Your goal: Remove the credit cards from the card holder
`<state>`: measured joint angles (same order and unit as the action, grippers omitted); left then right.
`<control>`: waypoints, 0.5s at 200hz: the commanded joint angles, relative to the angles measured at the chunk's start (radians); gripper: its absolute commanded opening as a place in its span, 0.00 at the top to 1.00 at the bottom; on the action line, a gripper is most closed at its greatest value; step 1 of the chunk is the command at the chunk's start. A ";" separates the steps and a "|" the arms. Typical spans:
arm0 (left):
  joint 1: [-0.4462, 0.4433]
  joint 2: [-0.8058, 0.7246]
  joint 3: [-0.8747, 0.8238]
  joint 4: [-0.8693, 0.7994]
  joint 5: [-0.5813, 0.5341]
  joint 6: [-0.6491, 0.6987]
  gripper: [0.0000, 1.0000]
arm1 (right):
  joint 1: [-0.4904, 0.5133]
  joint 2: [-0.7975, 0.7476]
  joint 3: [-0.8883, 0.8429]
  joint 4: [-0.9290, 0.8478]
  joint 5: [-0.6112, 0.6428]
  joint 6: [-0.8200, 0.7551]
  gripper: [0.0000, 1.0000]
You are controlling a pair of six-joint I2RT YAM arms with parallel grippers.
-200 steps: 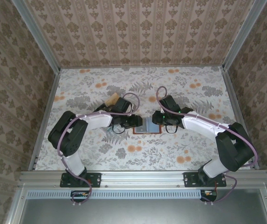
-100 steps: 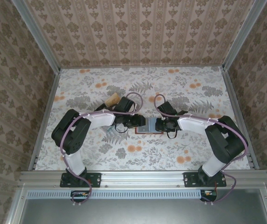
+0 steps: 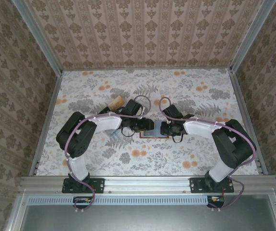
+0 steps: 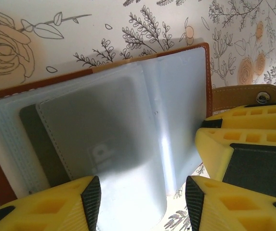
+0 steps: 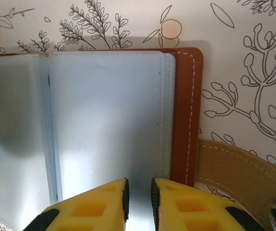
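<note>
The card holder (image 3: 154,133) lies open on the table between my two grippers, reddish-brown leather around grey-blue frosted pockets (image 4: 176,96). A dark credit card (image 4: 39,139) shows through the left pocket. My left gripper (image 4: 142,192) stands open, a loose pocket leaf lying between its fingers without touching the pads. My right gripper (image 5: 138,192) is nearly closed at the near edge of the holder's right page (image 5: 109,110), not pinching it. Its yellow fingers (image 4: 243,144) show at the holder's right edge in the left wrist view. An orange-tan object (image 3: 116,102) lies beyond the left arm.
The holder's tan strap (image 5: 239,168) with a metal snap (image 4: 262,98) sticks out to the side on the flowered tablecloth (image 3: 200,159). Patterned walls close in the table on three sides. Something teal (image 3: 111,139) peeks out beside the left arm.
The right gripper has come in and down onto the holder's right side. The left gripper has edged right over the holder and its jaws have spread a little wider.
</note>
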<state>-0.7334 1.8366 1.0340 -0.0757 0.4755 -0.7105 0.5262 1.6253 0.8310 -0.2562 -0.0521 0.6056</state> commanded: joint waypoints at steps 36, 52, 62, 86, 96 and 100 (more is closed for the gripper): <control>0.023 -0.089 -0.041 -0.049 -0.076 0.020 0.48 | -0.003 0.026 -0.027 0.001 0.000 0.002 0.76; 0.023 -0.077 -0.045 -0.047 -0.068 0.019 0.48 | -0.003 0.029 -0.029 0.003 -0.002 0.003 0.76; 0.023 -0.063 -0.043 -0.043 -0.055 0.017 0.48 | -0.003 0.027 -0.029 0.002 -0.002 0.004 0.76; 0.019 -0.042 -0.042 -0.038 -0.052 0.010 0.48 | -0.003 0.025 -0.030 0.002 -0.002 0.005 0.76; 0.019 -0.036 -0.041 -0.039 -0.053 0.011 0.48 | -0.003 0.025 -0.031 0.002 -0.002 0.006 0.76; 0.019 -0.033 -0.040 -0.039 -0.051 0.010 0.48 | -0.003 0.026 -0.030 0.002 -0.002 0.006 0.76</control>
<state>-0.7128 1.7809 1.0016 -0.0975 0.4221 -0.7105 0.5262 1.6253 0.8242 -0.2356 -0.0525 0.6060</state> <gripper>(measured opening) 0.519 0.241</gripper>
